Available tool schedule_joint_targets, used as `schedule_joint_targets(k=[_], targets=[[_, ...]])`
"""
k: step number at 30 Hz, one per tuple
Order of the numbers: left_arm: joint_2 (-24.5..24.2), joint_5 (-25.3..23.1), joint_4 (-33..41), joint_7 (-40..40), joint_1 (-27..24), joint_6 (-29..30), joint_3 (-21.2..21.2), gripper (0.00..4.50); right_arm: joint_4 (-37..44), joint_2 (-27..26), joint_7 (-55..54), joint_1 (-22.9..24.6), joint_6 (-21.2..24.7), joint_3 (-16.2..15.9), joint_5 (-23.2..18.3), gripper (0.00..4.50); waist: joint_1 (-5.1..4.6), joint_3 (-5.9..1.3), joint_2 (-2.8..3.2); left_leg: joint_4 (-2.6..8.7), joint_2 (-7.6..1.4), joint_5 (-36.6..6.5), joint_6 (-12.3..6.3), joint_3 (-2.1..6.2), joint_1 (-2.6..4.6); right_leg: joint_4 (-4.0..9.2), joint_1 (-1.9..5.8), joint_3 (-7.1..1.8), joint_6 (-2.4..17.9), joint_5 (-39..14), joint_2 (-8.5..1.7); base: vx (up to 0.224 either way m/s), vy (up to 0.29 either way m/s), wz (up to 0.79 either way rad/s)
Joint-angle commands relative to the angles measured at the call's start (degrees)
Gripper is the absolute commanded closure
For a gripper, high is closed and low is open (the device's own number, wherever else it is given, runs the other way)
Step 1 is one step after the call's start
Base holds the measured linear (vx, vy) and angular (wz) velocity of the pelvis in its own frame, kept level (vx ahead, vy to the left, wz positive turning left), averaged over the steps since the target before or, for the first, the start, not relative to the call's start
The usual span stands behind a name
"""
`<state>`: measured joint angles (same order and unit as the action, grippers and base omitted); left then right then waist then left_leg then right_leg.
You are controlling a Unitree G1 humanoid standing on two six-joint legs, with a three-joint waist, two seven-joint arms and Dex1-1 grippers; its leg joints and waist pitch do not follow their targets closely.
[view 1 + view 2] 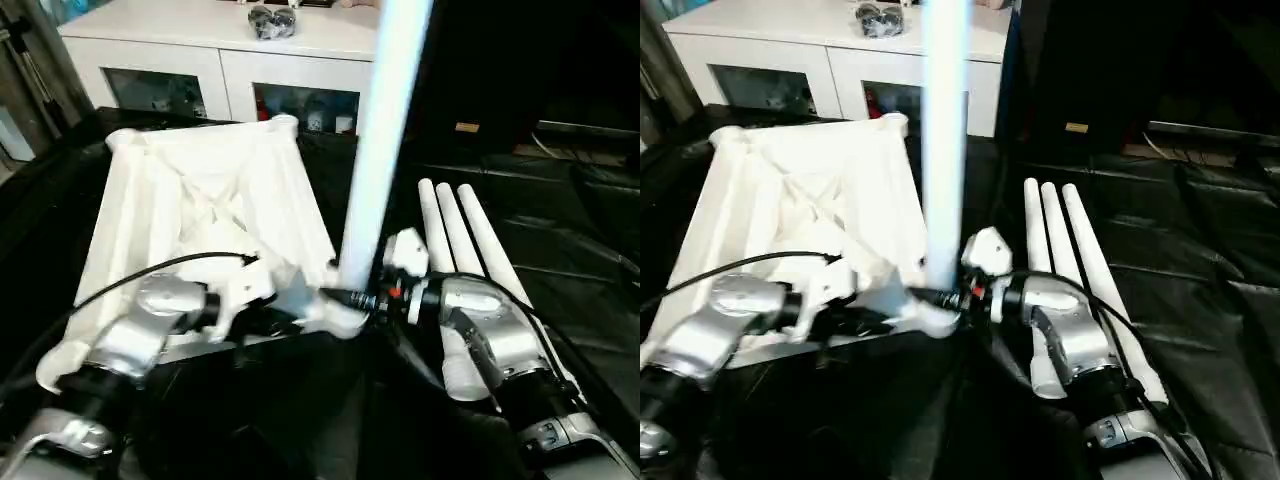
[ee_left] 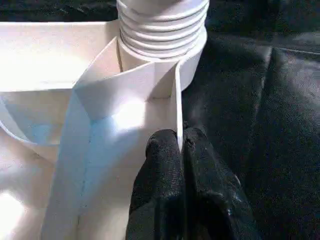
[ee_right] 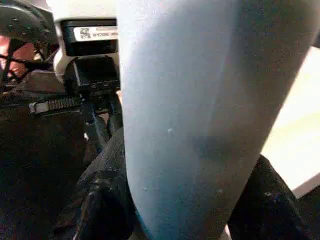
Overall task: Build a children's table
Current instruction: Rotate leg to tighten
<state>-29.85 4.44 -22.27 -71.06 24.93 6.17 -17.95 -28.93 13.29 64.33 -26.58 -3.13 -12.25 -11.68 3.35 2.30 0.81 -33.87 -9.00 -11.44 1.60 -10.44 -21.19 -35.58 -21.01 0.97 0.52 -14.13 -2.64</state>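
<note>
The tabletop [image 1: 200, 215] is lying underside up on the black-covered surface, its ribbing facing the camera. At the tabletop's near right corner socket [image 2: 162, 35], an upright leg [image 1: 385, 140] is standing with its threaded end seated in the socket, its long axis running straight up from that corner. The right gripper [image 1: 352, 296] is clasping the leg low on its shaft, just above the socket, fingers [image 3: 102, 200] pressing on either side of the tube. The left gripper [image 2: 181, 150] is pinching a thin wall of the tabletop's rim beside the same socket, fingers [image 2: 160, 190] squeezing almost together, likely bracing the tabletop. Three spare legs [image 1: 460, 240] are lying side by side just right of the tabletop, nearer the right arm.
</note>
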Motion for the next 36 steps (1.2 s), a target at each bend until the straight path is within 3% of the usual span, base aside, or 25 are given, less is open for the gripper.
schedule_joint_targets(k=[1, 4, 7, 9, 10, 12, 14, 17, 19, 21, 23, 27, 33, 36], targets=[[0.44, 2.31, 2.94, -4.17, -0.17, -1.53, -0.46, 4.50, -4.18, 0.83, 1.10, 2.85, 1.65, -3.50, 2.85, 2.60, -0.12, -2.49, -0.04, 4.38, -4.82, -8.92, -3.57, 1.65, 0.90, 3.81, 1.37, -2.45, 15.50, 0.91, -5.78, 0.000, 0.000, 0.00], [0.32, 2.78, 3.20, -3.39, -0.33, -0.89, 0.50, 4.50, -4.61, 0.01, 1.10, 3.14, 1.09, -3.10, 2.71, 2.60, -0.09, -2.35, -0.12, 4.61, -4.89, -10.42, -2.38, 1.70, 1.02, 4.12, 1.29, -2.61, 15.06, -2.97, -5.91, 0.000, 0.000, 0.00], [0.36, 2.89, 3.57, -2.71, -0.44, -0.14, 0.79, 4.50, -6.24, -0.95, -1.04, 2.61, 0.88, -2.17, 2.75, 2.60, -0.13, -2.42, -0.18, 4.59, -4.88, -9.69, -2.18, 1.70, 0.97, 4.03, 1.31, -2.66, 15.16, -2.29, -5.99, 0.000, 0.000, 0.00], [0.82, 2.27, 3.88, -0.26, -0.24, 1.56, 1.18, 4.50, -10.50, -3.00, -8.32, 0.57, 0.46, 0.11, 3.73, 2.60, -0.32, -2.28, -0.15, 4.67, -4.78, -9.85, -2.04, 1.71, 0.86, 4.06, 1.22, -2.69, 15.41, -2.71, -6.01, 0.000, 0.000, 0.00], [0.92, 2.09, 3.90, 0.27, -0.17, 1.92, 1.24, 4.50, -11.23, -3.30, -9.64, 0.21, 0.39, 0.44, 3.99, 2.60, -0.74, -2.08, -0.11, 4.95, -4.76, -11.53, -1.10, 1.87, 0.79, 4.23, 1.16, -2.68, 15.41, -5.46, -6.09, 0.000, 0.000, 0.00], [3.35, 0.09, 4.47, 7.14, 0.81, 6.65, 1.93, 4.50, -16.48, -6.02, -21.08, -2.81, 0.48, 3.06, 5.29, 2.60, -1.35, -1.86, 0.09, 5.24, -4.79, -14.55, 0.75, 2.07, 0.99, 4.46, 0.95, -2.69, 15.10, -10.12, -6.07, 0.000, 0.000, 0.00], [4.30, -0.10, 4.73, 8.92, 1.02, 7.81, 2.25, 4.50, -17.69, -6.69, -23.99, -3.52, 0.24, 3.53, 5.80, 2.60, -1.76, -1.82, 0.15, 5.32, -4.73, -16.98, 2.35, 2.26, 1.07, 4.89, 0.88, -2.83, 13.95, -14.88, -6.24, 0.000, 0.000, 0.00], [9.03, -1.73, 6.21, 18.27, 1.99, 14.78, 3.67, 4.50, -20.59, -9.56, -30.94, -5.55, 1.73, 5.32, 5.32, 2.60, -2.03, -1.84, 0.23, 5.51, -4.72, -17.75, 2.85, 2.29, 0.98, 4.78, 0.83, -2.81, 13.11, -14.66, -5.97, 0.000, 0.000, 0.00], [13.76, -3.68, 5.90, 26.99, 3.43, 19.93, 4.96, 4.50, -23.08, -11.50, -35.40, -7.15, 3.54, 5.62, 5.67, 2.60, -1.69, -1.91, 0.08, 5.03, -4.56, -16.99, 2.27, 2.04, 1.46, 5.15, 0.54, -3.03, 13.76, -13.73, -6.08, 0.000, 0.000, 0.00], [17.28, -5.24, 5.01, 32.58, 4.60, 22.79, 5.08, 4.50, -25.09, -12.82, -38.17, -8.29, 3.57, 4.75, 6.96, 2.61, -1.53, -2.00, 0.03, 4.97, -4.52, -14.93, 1.71, 1.94, 1.10, 5.02, 0.86, -2.93, 13.87, -11.73, -6.02, 0.000, 0.000, 0.00], [19.20, -6.32, 3.65, 34.95, 5.08, 23.54, 4.29, 4.50, -26.00, -14.12, -39.68, -8.98, 3.26, 4.80, 6.96, 2.61, -1.37, -2.09, -0.19, 4.67, -4.35, -13.17, 0.44, 1.75, 0.94, 5.09, 1.00, -2.93, 13.90, -9.22, -6.02, 0.000, 0.000, 0.00], [19.29, -7.12, 2.58, 35.87, 4.80, 23.95, 3.77, 4.50, -26.74, -15.17, -40.48, -9.29, 3.30, 5.54, 6.74, 2.61, -1.29, -2.26, 0.00, 4.63, -4.34, -12.08, -0.96, 1.75, 0.82, 4.87, 1.07, -2.77, 13.72, -6.91, -5.85, 0.000, 0.000, 0.00], [19.02, -7.59, 2.89, 36.29, 4.82, 24.89, 4.10, 4.50, -28.20, -16.03, -40.06, -9.94, 3.60, 6.62, 6.49, 2.61, -1.55, -1.94, 0.30, 5.17, -4.51, -17.42, 0.64, 2.03, 1.11, 5.41, 0.63, -2.75, 12.85, -13.25, -5.86, 0.000, 0.000, 0.00], [19.00, -7.59, 3.05, 36.14, 4.83, 24.96, 4.08, 4.50, -28.26, -16.04, -40.32, -10.08, 3.45, 6.40, 6.87, 2.61, -1.61, -1.89, 0.31, 5.28, -4.52, -17.96, 0.94, 2.04, 1.12, 5.47, 0.47, -2.80, 12.51, -13.27, -5.81, 0.000, 0.000, 0.00]])
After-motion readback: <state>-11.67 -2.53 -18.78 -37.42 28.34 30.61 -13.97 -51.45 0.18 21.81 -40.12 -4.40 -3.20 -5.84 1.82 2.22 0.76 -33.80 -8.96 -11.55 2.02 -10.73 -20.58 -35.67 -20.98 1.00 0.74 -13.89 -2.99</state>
